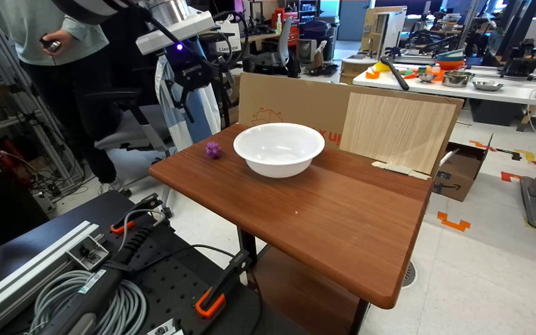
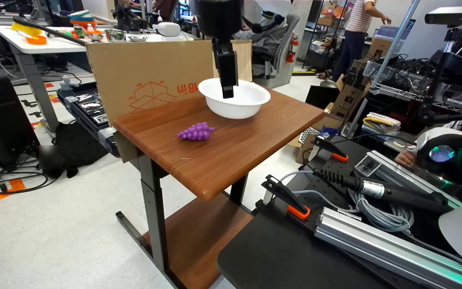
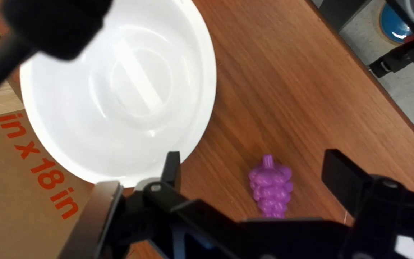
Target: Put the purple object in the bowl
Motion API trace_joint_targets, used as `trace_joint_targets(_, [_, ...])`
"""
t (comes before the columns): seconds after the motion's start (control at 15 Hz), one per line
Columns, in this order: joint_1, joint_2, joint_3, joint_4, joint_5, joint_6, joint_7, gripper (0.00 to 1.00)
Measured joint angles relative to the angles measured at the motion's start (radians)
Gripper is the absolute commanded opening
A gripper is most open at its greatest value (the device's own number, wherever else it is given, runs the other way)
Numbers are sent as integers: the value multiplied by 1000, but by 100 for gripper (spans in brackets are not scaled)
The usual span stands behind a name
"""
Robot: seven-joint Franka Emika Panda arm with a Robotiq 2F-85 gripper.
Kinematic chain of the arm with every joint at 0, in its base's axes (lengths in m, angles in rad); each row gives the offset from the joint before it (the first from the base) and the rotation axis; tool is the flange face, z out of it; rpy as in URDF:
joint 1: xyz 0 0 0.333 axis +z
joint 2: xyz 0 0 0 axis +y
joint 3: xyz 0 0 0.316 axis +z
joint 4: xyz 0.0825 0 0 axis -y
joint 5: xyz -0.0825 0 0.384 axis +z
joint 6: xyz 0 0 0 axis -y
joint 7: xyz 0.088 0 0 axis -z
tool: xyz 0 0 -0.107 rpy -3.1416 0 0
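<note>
In an exterior view, my arm is showing a silvery cylindrical section beside a white, slab-shaped housing. Black cables are crossing and looping near it, and a small violet light is glowing just below. My black gripper is wearing pale Robotiq lettering. Through the wrist view, I'm seeing blocky black fingers, a round screw head showing on each.

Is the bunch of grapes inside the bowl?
No, the wrist view shows the purple grapes on the table, beside the bowl.

On the table, the grape cluster lies beside the bowl.
</note>
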Motion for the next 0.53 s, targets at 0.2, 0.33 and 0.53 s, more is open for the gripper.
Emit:
trace_joint_targets(0.2, [-17, 10, -11, 13, 57, 3, -3, 100])
trace_joint_targets(0.33, [-19, 41, -16, 36, 71, -3, -5, 100])
trace_joint_targets(0.53, [-16, 103, -13, 75, 74, -7, -17, 100])
